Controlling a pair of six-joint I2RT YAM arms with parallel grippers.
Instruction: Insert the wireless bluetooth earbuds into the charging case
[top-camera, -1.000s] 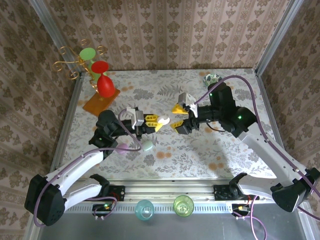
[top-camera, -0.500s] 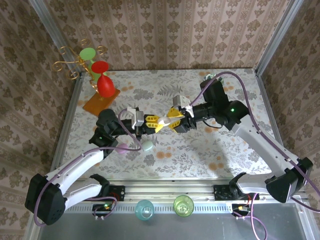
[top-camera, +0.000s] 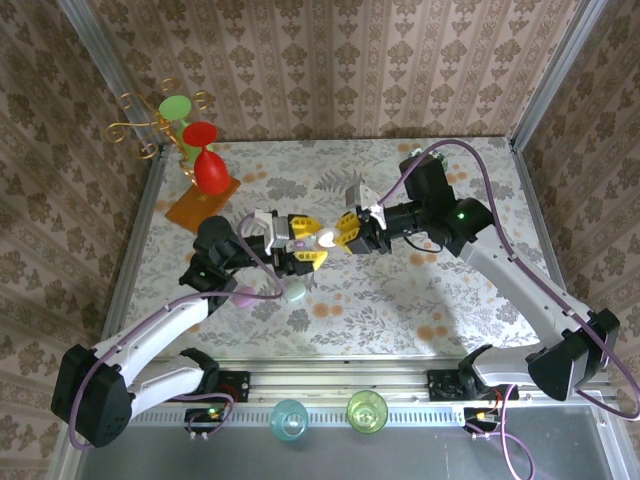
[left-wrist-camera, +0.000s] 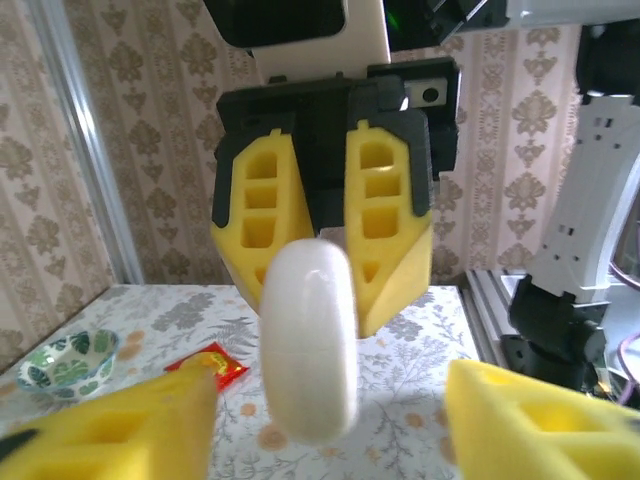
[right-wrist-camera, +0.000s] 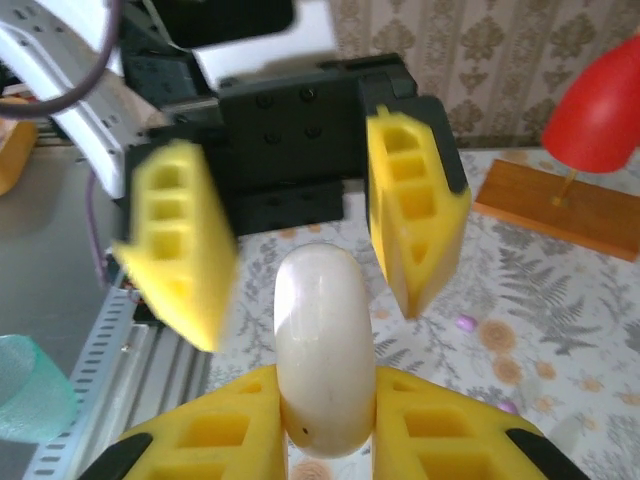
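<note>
A white pebble-shaped charging case (top-camera: 325, 238) hangs in the air above the table's middle. My right gripper (top-camera: 340, 234) is shut on it; in the right wrist view the case (right-wrist-camera: 322, 345) sits pinched between my yellow fingers (right-wrist-camera: 215, 435). My left gripper (top-camera: 308, 242) faces it, open, with its fingers spread to either side of the case and not touching it. From the left wrist the case (left-wrist-camera: 310, 340) stands between the wide-apart left fingertips (left-wrist-camera: 545, 420). Two tiny lilac earbuds (right-wrist-camera: 465, 322) lie on the table below.
A lilac case (top-camera: 243, 296) and a pale green case (top-camera: 294, 291) lie on the table under the left arm. Red and green goblets on a wooden base (top-camera: 205, 165) stand back left. A small bowl (top-camera: 422, 157) is back right, with a red packet (left-wrist-camera: 215, 362) near it. Two cups (top-camera: 289, 418) stand by the front rail.
The right gripper has moved left up to the left gripper and closed on the white case. The left gripper's fingers have spread open around it.
</note>
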